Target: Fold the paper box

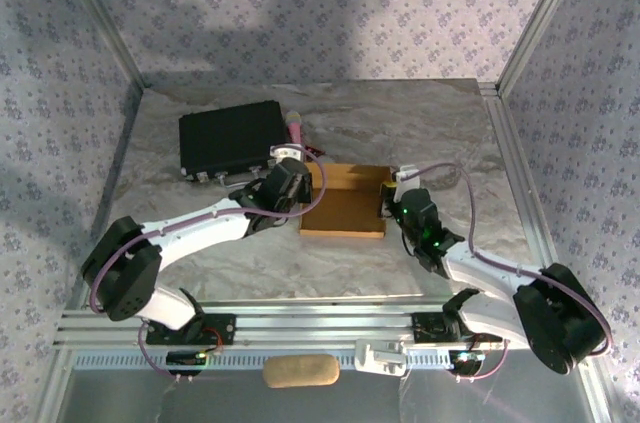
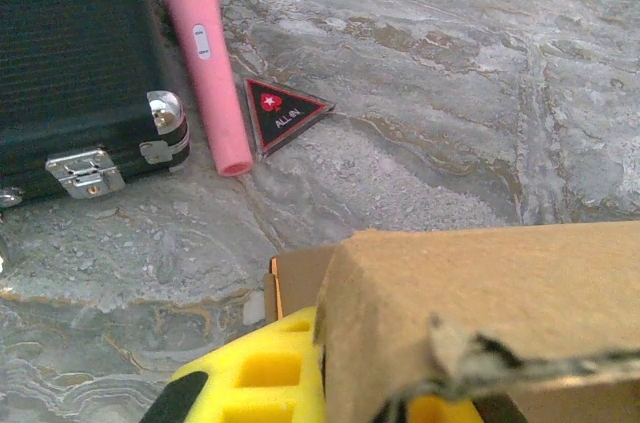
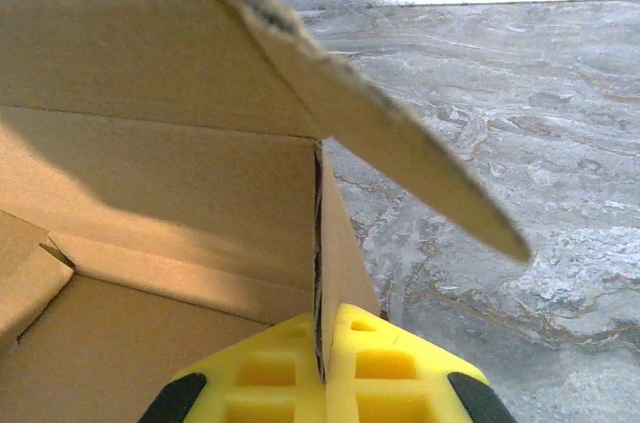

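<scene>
Yellow-fingered right gripper clamped on paper box side wall, mid-table. Left gripper pinched on opposite wall. Risk: the 2 arms pulling unevenly could tear thin cardboard or collapse the walls.

Grey marbled table; on it black case, pink microphone, triangular badge, paper box

Both arms reach inward, left end effector and right end effector clamped closed.
</scene>
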{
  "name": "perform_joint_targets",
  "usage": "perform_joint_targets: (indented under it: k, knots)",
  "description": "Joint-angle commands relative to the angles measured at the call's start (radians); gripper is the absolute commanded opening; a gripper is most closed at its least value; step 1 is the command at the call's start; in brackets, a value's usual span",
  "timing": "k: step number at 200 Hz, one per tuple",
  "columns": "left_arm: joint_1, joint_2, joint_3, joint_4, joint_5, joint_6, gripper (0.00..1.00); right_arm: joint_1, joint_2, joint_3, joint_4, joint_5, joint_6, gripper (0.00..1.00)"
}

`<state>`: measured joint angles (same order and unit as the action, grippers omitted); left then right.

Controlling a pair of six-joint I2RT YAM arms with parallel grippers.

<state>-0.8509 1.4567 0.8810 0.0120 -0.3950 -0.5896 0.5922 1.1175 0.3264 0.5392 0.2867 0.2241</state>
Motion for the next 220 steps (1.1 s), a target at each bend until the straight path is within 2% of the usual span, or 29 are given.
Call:
perform_joint_targets:
  k: [1, 93, 155, 220]
  knots:
    - [-0.047, -0.022, -0.032, 0.077, 0.083, -0.041, 0.0, 0.037, -0.02, -0.016, 0.036, -0.054, -0.029, 0.03]
    - [-0.118, -0.022, -0.118, 0.088, 0.007, -0.081, 0.0, 0.093, -0.078, -0.059, -0.047, 0.056, -0.036, 0.08]
    - [-0.149, -0.001, -0.162, 0.094, -0.037, -0.099, 0.0, 0.099, -0.094, -0.054, -0.101, 0.075, -0.049, 0.11]
    - [-0.168, 0.008, -0.168, 0.076, -0.076, -0.1, 0.0, 0.115, -0.213, -0.029, -0.255, 0.106, 0.005, 0.31]
